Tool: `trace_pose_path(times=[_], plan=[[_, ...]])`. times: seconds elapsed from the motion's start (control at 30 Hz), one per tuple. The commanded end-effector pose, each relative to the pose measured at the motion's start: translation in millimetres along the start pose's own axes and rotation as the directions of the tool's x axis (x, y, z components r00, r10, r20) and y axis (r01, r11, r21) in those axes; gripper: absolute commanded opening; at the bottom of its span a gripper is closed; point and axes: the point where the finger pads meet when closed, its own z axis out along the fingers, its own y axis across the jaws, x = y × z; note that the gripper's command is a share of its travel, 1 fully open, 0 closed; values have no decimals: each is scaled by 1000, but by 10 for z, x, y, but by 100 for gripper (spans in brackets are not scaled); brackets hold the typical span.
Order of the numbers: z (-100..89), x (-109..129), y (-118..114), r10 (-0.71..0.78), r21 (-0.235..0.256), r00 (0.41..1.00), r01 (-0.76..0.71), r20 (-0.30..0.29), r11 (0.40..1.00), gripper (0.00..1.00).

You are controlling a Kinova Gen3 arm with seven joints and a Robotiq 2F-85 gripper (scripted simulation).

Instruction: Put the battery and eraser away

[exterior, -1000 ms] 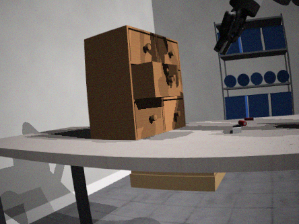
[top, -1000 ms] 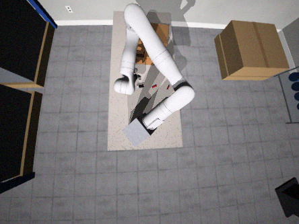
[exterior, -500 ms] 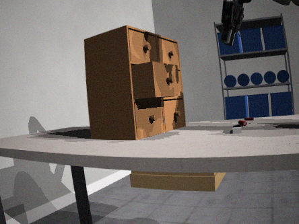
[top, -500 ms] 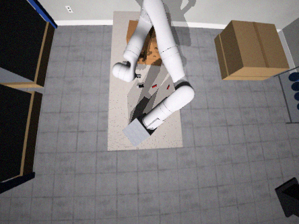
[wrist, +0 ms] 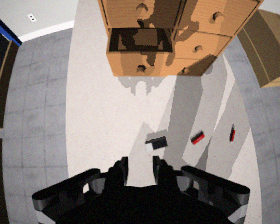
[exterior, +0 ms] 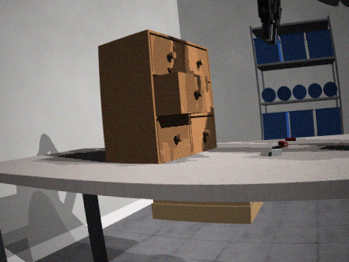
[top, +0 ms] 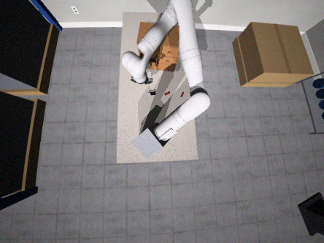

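Observation:
The small wooden chest [exterior: 152, 96] stands on the table, also at the top of the wrist view [wrist: 175, 22]. Its middle-row left drawer [exterior: 177, 94] is pulled partly out and looks empty in the wrist view [wrist: 140, 41]. All other drawers are in. A small dark grey block [wrist: 156, 141], likely the eraser, lies on the table in front of the chest. Two small red pieces [wrist: 198, 137] [wrist: 231, 133] lie to its right; which one is the battery I cannot tell. My gripper [wrist: 140, 163] [exterior: 270, 37] hangs high above the table, pointing down, partly open and empty.
The arm's grey base [top: 147, 144] sits at the table's near end. A large cardboard box [top: 271, 54] stands on the floor to the right, a shelf with blue bins [exterior: 299, 80] behind it. Dark cabinets [top: 22, 38] line the left side.

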Motion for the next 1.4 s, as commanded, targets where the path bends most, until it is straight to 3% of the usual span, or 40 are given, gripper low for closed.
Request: trace_pose_path(times=[0.0,0.6,1.37], plan=[[-27,58,11,29,1,999,-29,32,1000,33],[-158,-9,9,28,1,985,-29,171,1000,33],[-187,-23,8,28,1,979,-29,201,1000,33]])
